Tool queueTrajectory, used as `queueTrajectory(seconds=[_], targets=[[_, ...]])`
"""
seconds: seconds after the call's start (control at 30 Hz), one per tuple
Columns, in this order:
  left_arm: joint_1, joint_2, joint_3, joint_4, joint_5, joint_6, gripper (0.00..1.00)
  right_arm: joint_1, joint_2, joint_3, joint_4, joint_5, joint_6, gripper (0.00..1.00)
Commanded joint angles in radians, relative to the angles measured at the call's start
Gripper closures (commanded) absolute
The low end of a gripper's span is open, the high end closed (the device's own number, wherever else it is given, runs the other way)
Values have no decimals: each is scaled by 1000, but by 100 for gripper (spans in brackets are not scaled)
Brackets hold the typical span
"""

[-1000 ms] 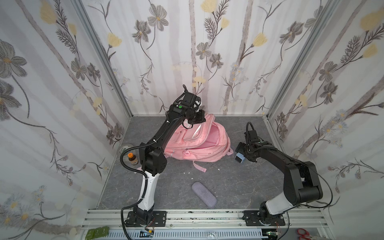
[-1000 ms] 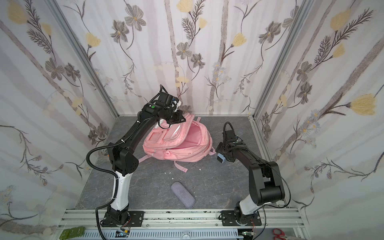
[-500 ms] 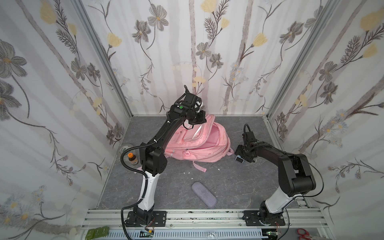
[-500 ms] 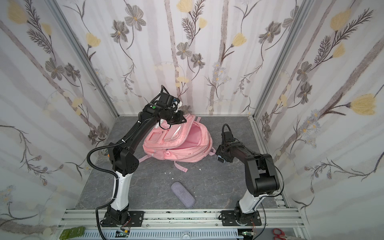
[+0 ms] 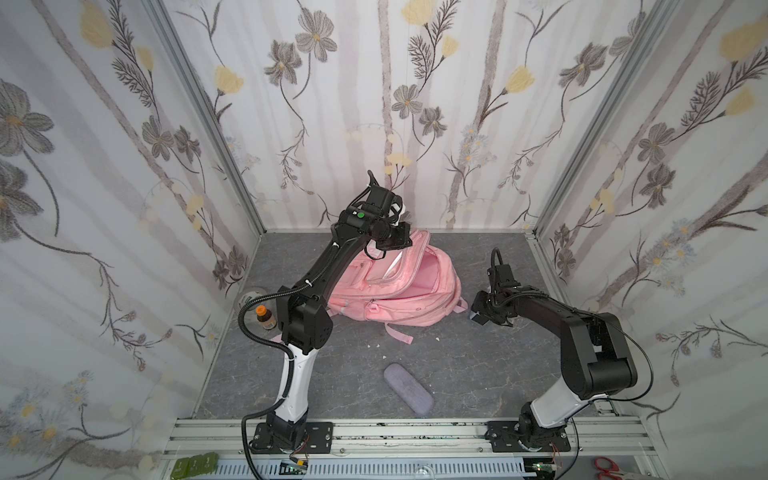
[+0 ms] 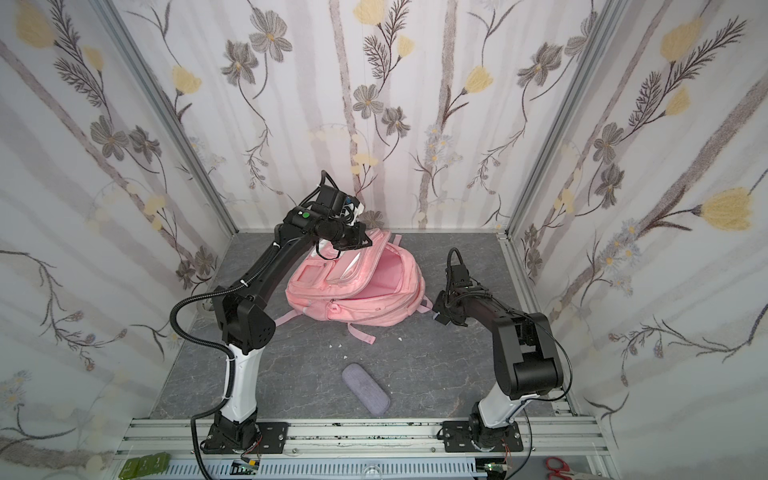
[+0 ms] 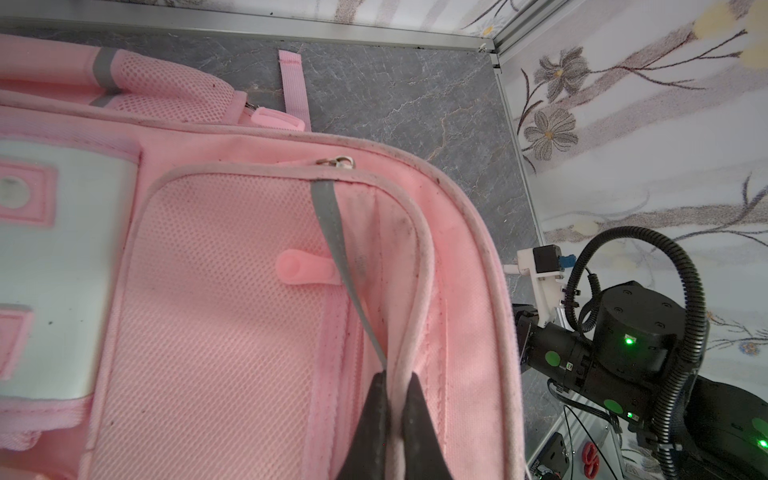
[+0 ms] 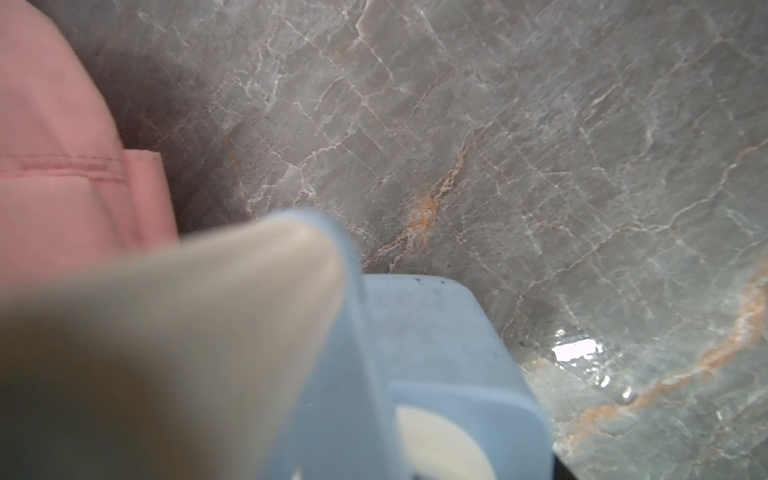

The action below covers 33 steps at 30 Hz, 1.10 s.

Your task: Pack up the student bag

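In both top views the large soft pink fabric student bag [image 5: 399,295] lies on the grey marbled table [image 5: 478,374] toward the back wall, its long axis running across the view from one arm's side to the other's. The left gripper [image 5: 400,244] hangs over its far edge with the front flap held up, so the main mouth gapes upward. The right gripper [image 5: 484,307] sits low, just beside the bag's end on its own side, with a small blue block [image 5: 475,316] at its tip; whether its jaws are closed on that block cannot be told here. A slim grey-lilac oblong pouch [image 5: 408,388] lies near the front rail, well apart from both grippers.

In the left wrist view the two dark fingers [image 7: 372,419] are pinched tight on the pale piping of the flap's rim; the right arm shows beyond the bag's curved edge.

The right wrist view is blurred: the blue block [image 8: 436,345], with a cream round patch, fills the near part beside a beige wedge I cannot identify; the bag's pink side [image 8: 50,187] is just beside it; the jaws themselves do not show.

Judging from this, the mouth lies above and across from the right gripper, toward the left arm; neither arm is free; the right arm, with the block, would have to clear the bag's side wall before going in.
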Motion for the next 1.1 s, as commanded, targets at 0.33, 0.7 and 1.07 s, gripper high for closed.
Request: queueTrajectory(seconds=[0.33, 0.7, 1.07], targets=[[-5, -22, 8, 46, 35, -68, 100, 94, -275, 102, 122, -250, 23, 66], [-5, -26, 52, 117, 42, -145, 100, 243, 28, 231, 492, -505, 269, 64], [-6, -23, 56, 128, 52, -166, 100, 290, 370, 501, 490, -549, 338, 53]])
